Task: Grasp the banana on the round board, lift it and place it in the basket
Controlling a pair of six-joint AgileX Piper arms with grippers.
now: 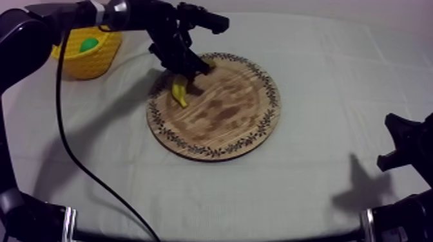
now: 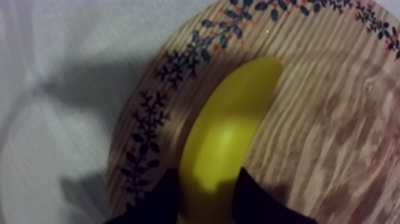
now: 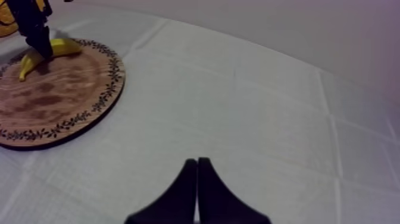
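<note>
Your table lies under its grey-white cloth. The round wooden board with the patterned rim sits near its middle, and you can see the same board from the right wrist. The yellow basket stands on the far left of the table, near the board but apart from it. Your left arm reaches in from the upper left, past the basket. It places the left gripper over the edge of the board on the basket's side. In the left wrist view, that gripper has its two black fingers closed round the banana, one on each flank near its middle. From the top camera the banana sits just inside the patterned rim, slanting away from the gripper. From these angles you can't quite tell whether it rests fully on the wood or has one end raised. The right wrist view shows the banana in the same place, with the left gripper standing on it. Your right gripper sits low at the right side of the table, well away from the board. Its fingers lie pressed together in a narrow wedge with nothing between them. A green toy fruit lies inside the basket.
</note>
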